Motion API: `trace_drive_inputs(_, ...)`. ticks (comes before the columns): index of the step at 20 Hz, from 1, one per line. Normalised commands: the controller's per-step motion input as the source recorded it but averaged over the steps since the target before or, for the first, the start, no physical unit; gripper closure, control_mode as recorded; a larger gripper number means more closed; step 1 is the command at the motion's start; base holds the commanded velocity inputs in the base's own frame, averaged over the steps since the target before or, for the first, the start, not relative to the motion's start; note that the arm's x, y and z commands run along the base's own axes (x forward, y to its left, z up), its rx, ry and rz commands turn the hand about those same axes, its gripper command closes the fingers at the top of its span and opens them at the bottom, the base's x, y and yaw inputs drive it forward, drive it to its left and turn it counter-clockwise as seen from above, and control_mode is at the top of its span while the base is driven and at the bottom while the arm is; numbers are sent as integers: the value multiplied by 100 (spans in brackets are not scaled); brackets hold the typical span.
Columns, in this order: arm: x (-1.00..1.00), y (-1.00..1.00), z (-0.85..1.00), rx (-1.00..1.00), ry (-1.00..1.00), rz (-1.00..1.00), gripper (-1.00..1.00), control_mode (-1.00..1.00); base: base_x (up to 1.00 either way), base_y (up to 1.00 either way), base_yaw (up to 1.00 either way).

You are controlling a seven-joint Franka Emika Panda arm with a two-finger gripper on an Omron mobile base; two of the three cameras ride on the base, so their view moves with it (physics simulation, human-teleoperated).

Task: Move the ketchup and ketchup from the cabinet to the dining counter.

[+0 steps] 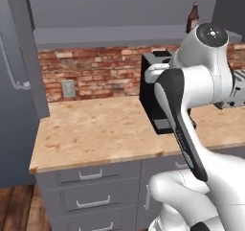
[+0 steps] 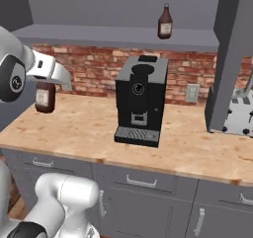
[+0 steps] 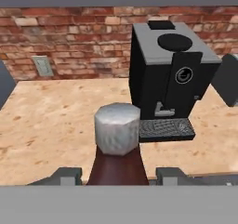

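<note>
One ketchup bottle, dark red-brown with a pale label, stands upright on the open cabinet's grey shelf; it is also at the top right in the left base view. My gripper is shut on the second ketchup bottle and holds it upright above the left part of the brick-backed counter. In the hand view this bottle's grey cap and dark shoulders rise between my fingertips, with the gripper closed around its body. The dining counter is out of view.
A black coffee machine stands mid-counter against the brick wall. A silver toaster sits at the right under an open grey cabinet door. Another grey door with a bar handle hangs at the left. Grey drawers run below.
</note>
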Motion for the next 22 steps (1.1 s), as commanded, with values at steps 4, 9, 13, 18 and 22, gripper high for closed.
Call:
trace_drive_inputs(4, 0, 0, 0, 0, 0, 0, 100, 100, -100, -19, -6)
trace_drive_inputs(9, 0, 0, 0, 0, 0, 0, 100, 100, -96, -6, -11)
trace_drive_inputs(13, 0, 0, 0, 0, 0, 0, 100, 100, -34, 0, -68)
trace_drive_inputs(18, 0, 0, 0, 0, 0, 0, 100, 100, -9, 0, -95)
trace_drive_inputs(22, 0, 0, 0, 0, 0, 0, 100, 100, -7, 0, -97)
